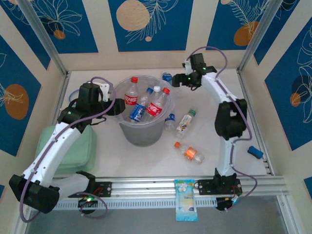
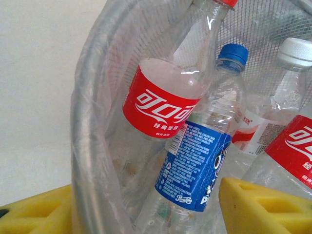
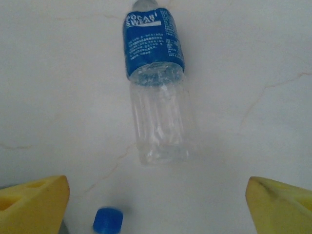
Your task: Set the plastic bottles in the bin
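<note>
The bin [image 1: 127, 130], a translucent grey-white bucket, stands at the table's middle with several plastic bottles upright in it: a red-labelled one [image 1: 130, 95], a blue-labelled one [image 1: 138, 111] and a white-capped one [image 1: 156, 92]. My left gripper [image 1: 117, 106] is open astride the bin's left rim. In the left wrist view the left gripper [image 2: 146, 195] has the bin wall [image 2: 90, 146] and the blue-labelled bottle [image 2: 197, 165] between its fingers. My right gripper [image 1: 179, 81] hangs open at the back over a lying blue-labelled bottle [image 1: 167, 76]. That bottle [image 3: 156, 83] lies ahead of the right gripper [image 3: 156, 204], untouched.
Three more bottles lie right of the bin: a blue-capped one [image 1: 169, 122], a green-capped one [image 1: 185, 121] and an orange-labelled one [image 1: 194, 154]. A blue cap [image 3: 107, 220] sits by my right gripper's left finger. A pale green pad [image 1: 83, 146] lies left, a blue-and-white packet [image 1: 185, 207] on the front rail.
</note>
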Controlling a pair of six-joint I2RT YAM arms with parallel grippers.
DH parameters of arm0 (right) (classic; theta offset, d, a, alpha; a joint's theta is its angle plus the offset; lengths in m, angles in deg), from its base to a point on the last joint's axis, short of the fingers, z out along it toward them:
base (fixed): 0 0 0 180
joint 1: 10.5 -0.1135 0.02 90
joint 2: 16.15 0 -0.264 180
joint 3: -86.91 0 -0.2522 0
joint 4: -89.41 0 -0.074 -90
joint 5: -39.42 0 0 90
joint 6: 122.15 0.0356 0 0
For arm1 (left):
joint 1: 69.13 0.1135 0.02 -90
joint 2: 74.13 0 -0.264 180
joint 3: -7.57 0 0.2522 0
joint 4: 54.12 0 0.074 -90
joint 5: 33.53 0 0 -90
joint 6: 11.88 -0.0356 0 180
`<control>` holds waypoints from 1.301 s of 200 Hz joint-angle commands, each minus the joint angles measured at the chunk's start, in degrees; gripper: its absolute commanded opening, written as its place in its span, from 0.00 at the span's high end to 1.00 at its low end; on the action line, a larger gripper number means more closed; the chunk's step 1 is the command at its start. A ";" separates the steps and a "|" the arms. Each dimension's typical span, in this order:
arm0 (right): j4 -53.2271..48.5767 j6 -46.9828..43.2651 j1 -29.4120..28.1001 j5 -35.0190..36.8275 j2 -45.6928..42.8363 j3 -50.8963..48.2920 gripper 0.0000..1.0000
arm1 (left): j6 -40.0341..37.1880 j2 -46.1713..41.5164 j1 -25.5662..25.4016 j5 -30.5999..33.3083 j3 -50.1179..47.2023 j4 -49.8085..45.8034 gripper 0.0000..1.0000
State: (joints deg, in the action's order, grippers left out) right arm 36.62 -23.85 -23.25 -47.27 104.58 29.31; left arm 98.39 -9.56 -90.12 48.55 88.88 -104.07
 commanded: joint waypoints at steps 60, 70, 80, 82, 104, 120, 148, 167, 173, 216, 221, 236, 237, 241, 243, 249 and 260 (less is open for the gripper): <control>-10.79 2.28 -3.32 3.72 18.83 18.97 0.12 | 1.44 -2.11 0.23 -1.27 1.03 2.32 0.36; -9.91 3.51 -2.92 2.23 19.02 18.36 0.15 | 1.36 -2.64 0.24 -0.88 0.87 2.76 0.36; -8.99 4.73 -2.40 0.58 18.94 17.21 0.18 | 1.44 -2.79 0.22 -0.93 1.08 3.04 0.36; -8.88 4.96 -2.35 0.39 18.89 16.97 0.19 | 1.46 -2.83 0.24 -0.90 1.02 3.05 0.36; -6.79 5.98 -1.80 -0.04 16.47 12.89 0.30 | 1.26 -2.79 0.22 -0.91 1.34 2.79 0.35; -5.05 6.55 -1.37 -0.81 13.03 9.11 0.40 | 1.13 -2.91 0.25 -0.61 1.35 2.37 0.35; -4.24 6.29 -0.53 -2.47 4.93 3.23 0.53 | 0.87 -2.79 0.22 -0.43 2.13 1.69 0.35; -2.57 5.98 0.22 -2.47 -3.19 -3.27 0.63 | 0.34 -2.66 0.23 0.28 2.62 1.07 0.35; -1.93 5.94 0.79 -2.39 -6.01 -5.89 0.64 | 0.31 -2.57 0.19 0.34 2.68 1.00 0.35; -0.79 6.13 7.75 1.98 -26.26 -25.12 0.71 | -0.02 -2.64 0.22 -0.08 3.70 -0.15 0.34; -1.23 6.33 8.64 3.01 -28.86 -27.37 0.71 | -0.16 -2.63 0.25 0.00 3.86 -0.31 0.34; -3.02 7.01 10.44 7.49 -35.99 -33.76 0.72 | -0.48 -2.53 0.25 -0.38 4.26 -0.58 0.34; -3.13 7.14 10.50 7.85 -36.39 -34.20 0.72 | -0.49 -2.53 0.25 -0.45 4.34 -0.57 0.34; -3.51 7.41 10.85 9.07 -38.04 -35.95 0.72 | -0.41 -2.46 0.25 -0.66 4.35 -0.43 0.34; -3.64 7.56 10.96 9.58 -38.90 -36.88 0.72 | -0.45 -2.44 0.25 -0.81 4.35 -0.30 0.34; -4.06 8.17 11.71 10.47 -41.12 -39.55 0.72 | -0.33 -2.37 0.24 -1.20 4.36 -0.14 0.34; -5.21 10.03 13.19 10.58 -45.07 -44.00 0.73 | -0.17 -2.26 0.25 -2.01 4.27 0.39 0.34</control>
State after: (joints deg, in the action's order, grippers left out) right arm 35.50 -17.08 -11.45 -40.97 65.52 -6.32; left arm 99.04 -11.42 -90.12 48.98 90.81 -104.88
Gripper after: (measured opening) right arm 0.516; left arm 0.656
